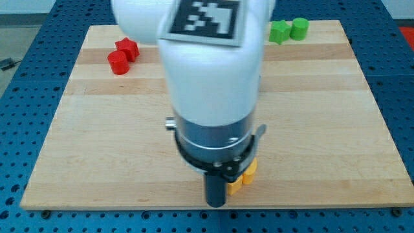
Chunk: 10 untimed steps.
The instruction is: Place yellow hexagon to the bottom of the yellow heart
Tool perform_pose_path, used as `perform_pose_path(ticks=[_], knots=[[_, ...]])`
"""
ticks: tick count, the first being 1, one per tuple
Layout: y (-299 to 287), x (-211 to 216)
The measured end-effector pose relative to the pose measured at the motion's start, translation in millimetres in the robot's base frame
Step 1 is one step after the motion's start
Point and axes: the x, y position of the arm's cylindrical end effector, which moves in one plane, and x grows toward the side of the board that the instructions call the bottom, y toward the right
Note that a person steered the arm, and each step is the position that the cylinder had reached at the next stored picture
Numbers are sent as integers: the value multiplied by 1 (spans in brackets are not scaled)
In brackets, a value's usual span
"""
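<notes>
The arm's white and dark body fills the middle of the view. My tip (216, 204) touches the board near its bottom edge. Just to the tip's right, slivers of the two yellow blocks show: the yellow hexagon (233, 188) right beside the rod and the yellow heart (250, 171) up and to its right. Most of both blocks is hidden by the arm, so I cannot tell whether the tip touches the hexagon.
A red star (127, 48) and a red cylinder (117, 63) sit at the view's top left. A green star (279, 31) and a green cylinder (299, 28) sit at the top right. The blue blocks are hidden behind the arm.
</notes>
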Motion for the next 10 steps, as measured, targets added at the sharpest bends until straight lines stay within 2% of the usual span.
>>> perform_pose_path(ticks=[2,3,5,6,7,10], knots=[[37,-36],[39,-34],[-50,-32],[-54,-52],[-25,-70],[115,-71]])
